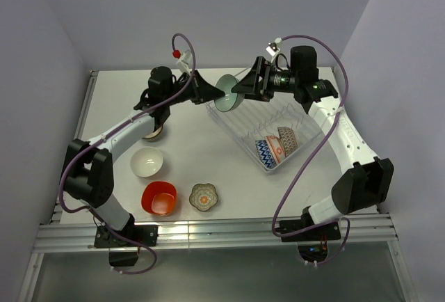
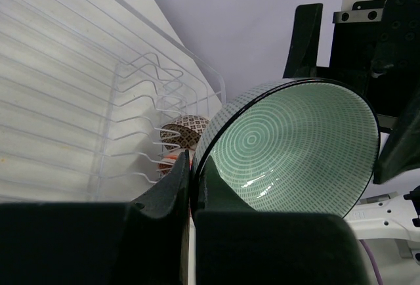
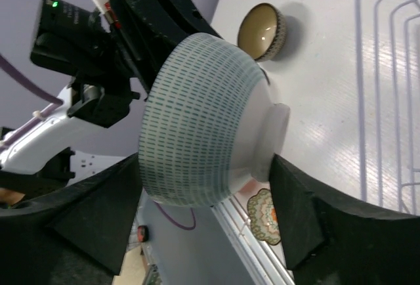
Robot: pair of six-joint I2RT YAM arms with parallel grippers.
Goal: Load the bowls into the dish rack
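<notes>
Pinching teal bowl [image 1: 227, 102] rim w/ L fingers [image 2: 168, 196] above dish rack [image 1: 238, 125] — R fingers [image 3: 98, 222] wide astride it, grip can't tell.

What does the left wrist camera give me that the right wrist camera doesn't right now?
Left wrist only: the pale teal round bowl's ringed inside, its rim pinched by the left gripper, and a brown patterned bowl standing in the silver-white wire dish rack. Right wrist only: the teal bowl's outside and foot between the right gripper's fingers, a dark tan-lined bowl and a flower-shaped bowl. Both: the teal bowl and the rack.
</notes>
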